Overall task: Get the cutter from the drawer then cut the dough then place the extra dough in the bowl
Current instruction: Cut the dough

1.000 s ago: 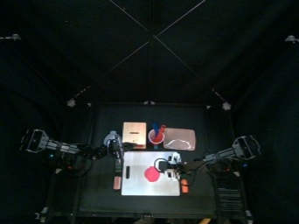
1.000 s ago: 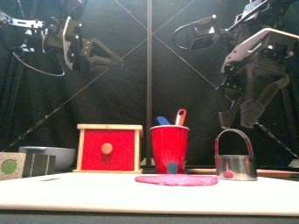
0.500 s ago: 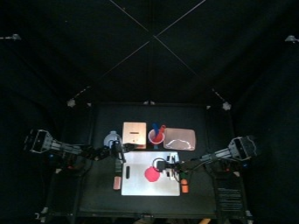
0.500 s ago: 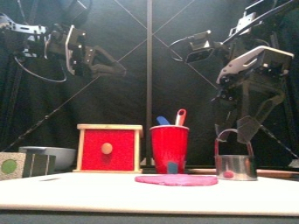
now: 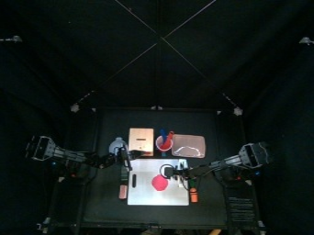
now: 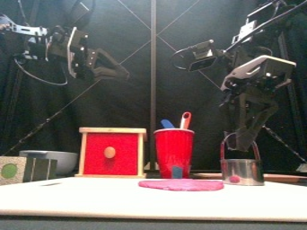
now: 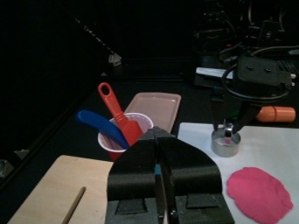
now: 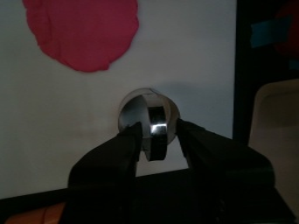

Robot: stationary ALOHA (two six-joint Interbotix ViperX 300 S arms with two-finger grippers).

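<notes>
Board: a white cutting board (image 6: 72,196), flat and matt, lies nearest the front of the black table (image 5: 110,124).
Dough: a thin pink disc (image 6: 181,185) with an uneven, softly rounded edge. It lies flat on the board near its middle and shows no cut.
Cutter: a short round metal ring (image 6: 243,171) with shiny walls and a flat metal handle arching over it. It stands upright on the board, just to the right of the dough and apart from it.
Right claw: it (image 6: 245,142) comes straight down over the cutter. Its jaws are still well open, on either side of the top of the handle, a bright sliver of metal showing between them.
Cup: a smooth red cup (image 6: 174,153) stands behind the dough, with a blue toy knife (image 6: 167,124) and a red one (image 6: 185,119) leaning out of it.
Box: a pale wooden box (image 6: 111,153), square-faced with a red drawer front, stands just left of the cup.
Tray: a flat pink tray (image 5: 188,144) with rounded corners lies to the right of the cup, behind the cutter.
Bowl: a blue-grey bowl (image 6: 66,162) sits left of the box, at the back left, well apart from the dough.
Left claw: it (image 7: 160,144) hangs high above the table's left side, its jaws pressed together on nothing.
In the way: nothing lies between cutter and dough.
</notes>
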